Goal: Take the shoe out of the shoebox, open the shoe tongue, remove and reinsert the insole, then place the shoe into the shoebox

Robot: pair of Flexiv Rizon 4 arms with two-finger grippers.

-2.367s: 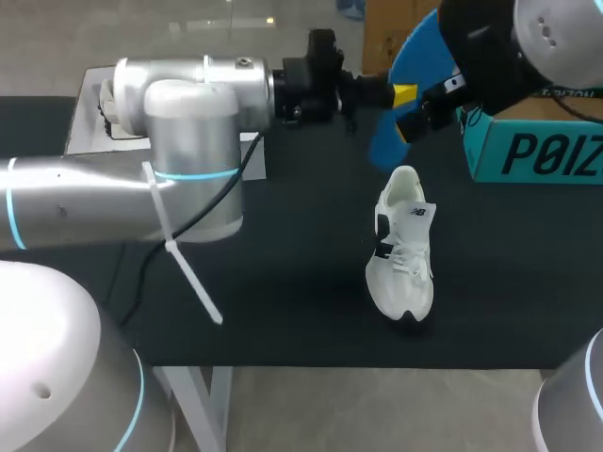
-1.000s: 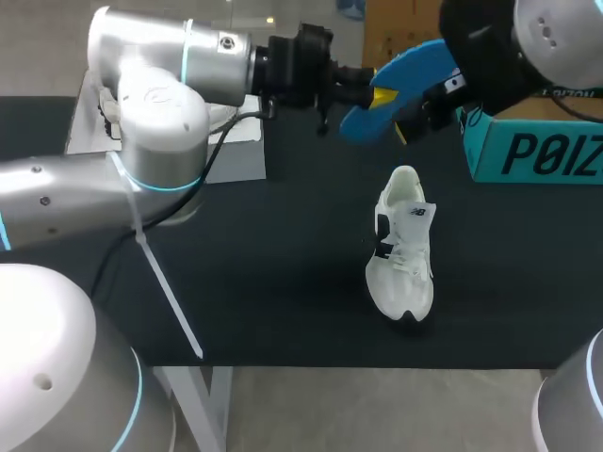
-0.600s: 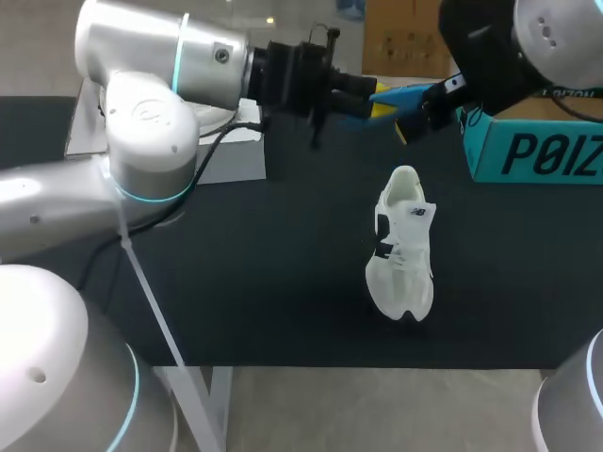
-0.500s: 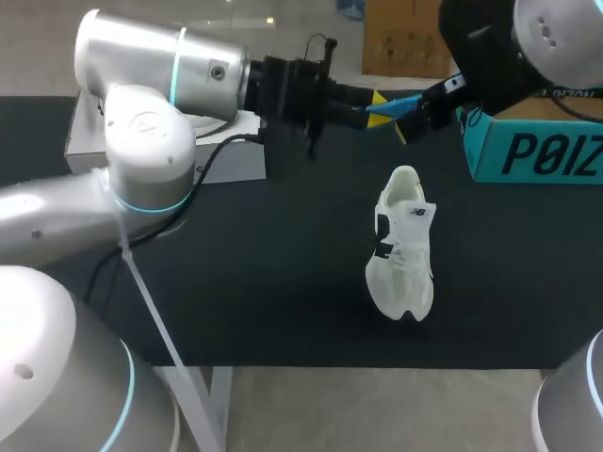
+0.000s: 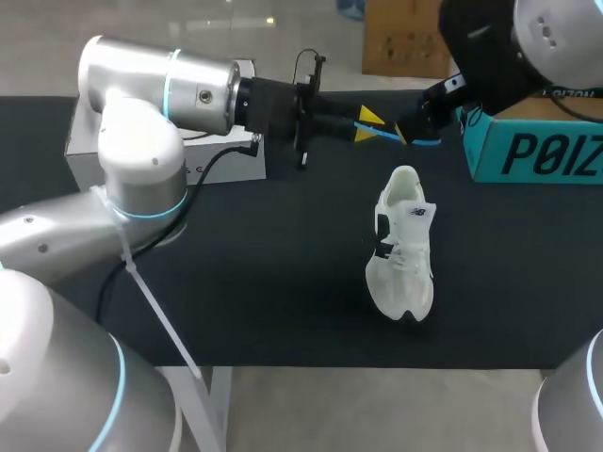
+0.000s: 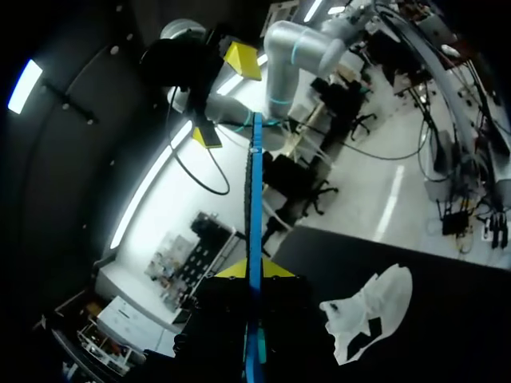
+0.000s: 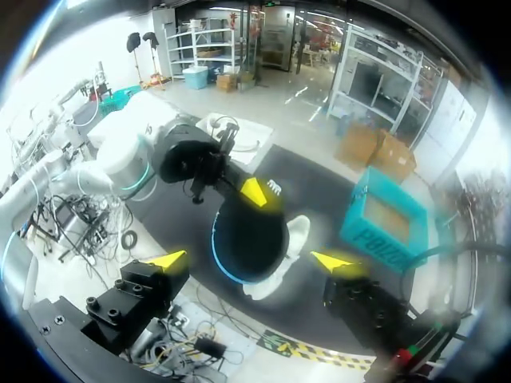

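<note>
My left gripper [image 5: 366, 125] is shut on the heel end of the blue insole [image 5: 422, 141], held in the air edge-on behind the white shoe [image 5: 403, 247]. The insole's far end lies between the spread fingers of my right gripper [image 5: 415, 121], which is open and does not touch it. In the left wrist view the insole [image 6: 254, 207] runs straight ahead from the yellow tips of my left gripper [image 6: 249, 271], and the shoe [image 6: 369, 315] lies beside it. The right wrist view shows the insole's dark face [image 7: 249, 238] ahead of my right gripper [image 7: 251, 261], hiding most of the shoe [image 7: 297, 230]. The shoe lies on the black table.
The teal shoebox [image 5: 532, 146] stands at the table's back right, beside the right arm, and it shows open-topped in the right wrist view [image 7: 390, 223]. A white box [image 5: 193, 160] sits at the back left under the left arm. Black table [image 5: 283, 282] surrounds the shoe.
The left wrist has turned, so the insole went from showing its broad blue face to edge-on and slightly lower. The right arm and the shoe have kept still.
</note>
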